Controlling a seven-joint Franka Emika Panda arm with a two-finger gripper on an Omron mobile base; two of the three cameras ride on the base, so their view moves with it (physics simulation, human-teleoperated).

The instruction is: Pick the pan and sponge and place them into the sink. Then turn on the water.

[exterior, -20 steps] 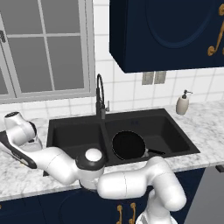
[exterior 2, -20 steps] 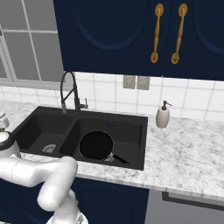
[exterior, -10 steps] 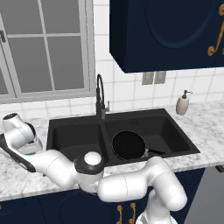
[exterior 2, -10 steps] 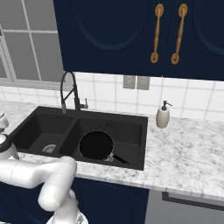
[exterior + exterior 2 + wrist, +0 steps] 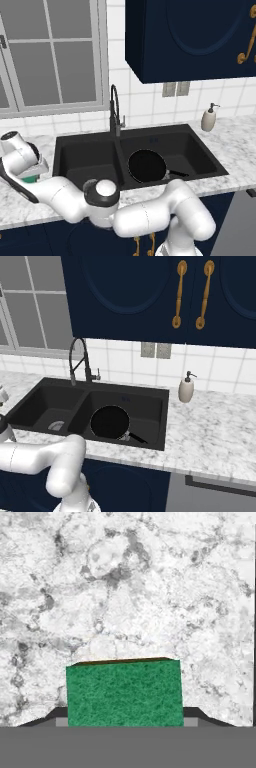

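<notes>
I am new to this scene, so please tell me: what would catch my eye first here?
The black pan lies in the right basin of the sink. At the far left, the gripper is down on the marble counter, its fingers either side of the green sponge.

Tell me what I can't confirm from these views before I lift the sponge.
- Pincer contact: in the hand view the green rectangular sponge covers most of both fingertips, so a firm grip cannot be told.
- Sponge in the left base view: a green sliver, the rest behind the white hand.
- Left drain of the black double-basin sink: partly cut by the front rim in the right base view.
</notes>
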